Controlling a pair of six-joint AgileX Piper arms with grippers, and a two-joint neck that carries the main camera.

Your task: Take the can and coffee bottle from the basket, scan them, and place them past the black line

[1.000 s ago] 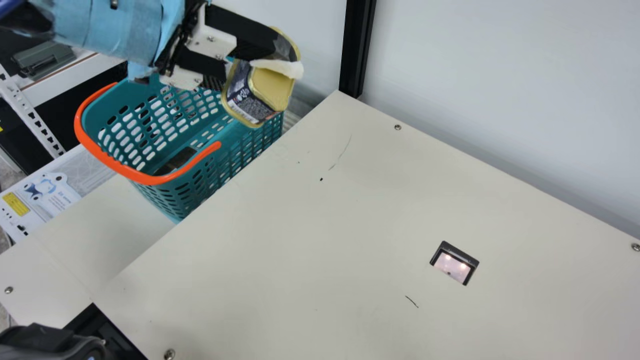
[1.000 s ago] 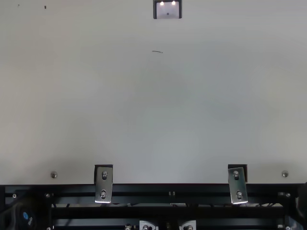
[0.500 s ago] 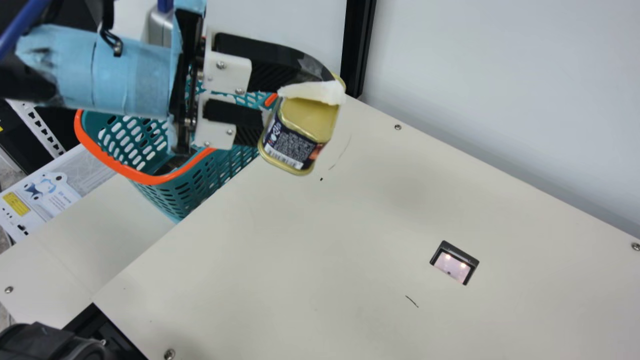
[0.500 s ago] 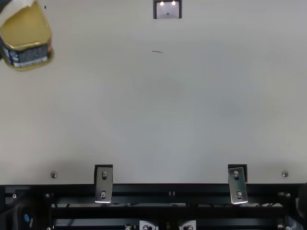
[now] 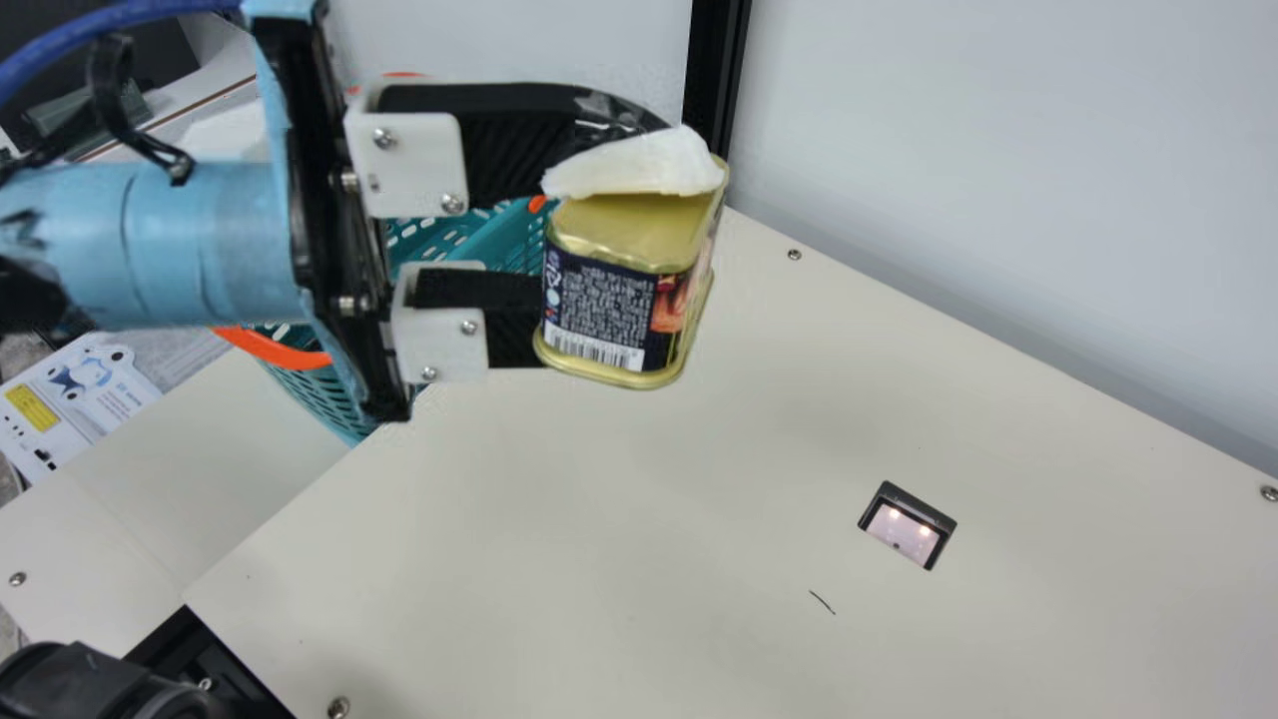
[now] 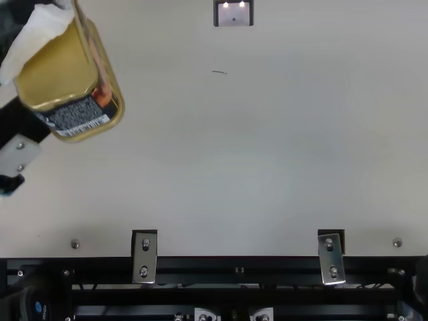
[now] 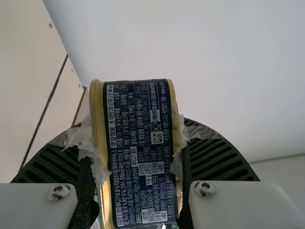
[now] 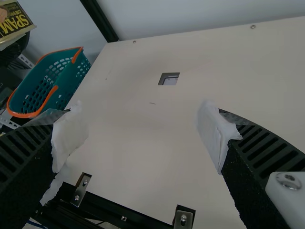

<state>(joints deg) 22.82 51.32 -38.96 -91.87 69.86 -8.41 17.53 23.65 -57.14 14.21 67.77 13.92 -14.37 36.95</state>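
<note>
Gold rectangular metal can with a dark blue label [image 5: 599,310], pinched in the left gripper [image 5: 611,235] above the cream table [image 5: 559,519]
Can noted off the surface, gripped from both sides by black ribbed fingers with white padding [image 5: 639,165]. Lit window in a dark frame [image 5: 901,533], set into the table, lies apart from the can. Teal perforated plastic basket with orange trim [image 8: 71,80] sits beside the table's left edge. Right gripper [image 8: 143,136]: jaws spread wide, over the table

Black post [image 5: 717,60], pale wall [image 5: 998,180]
</note>
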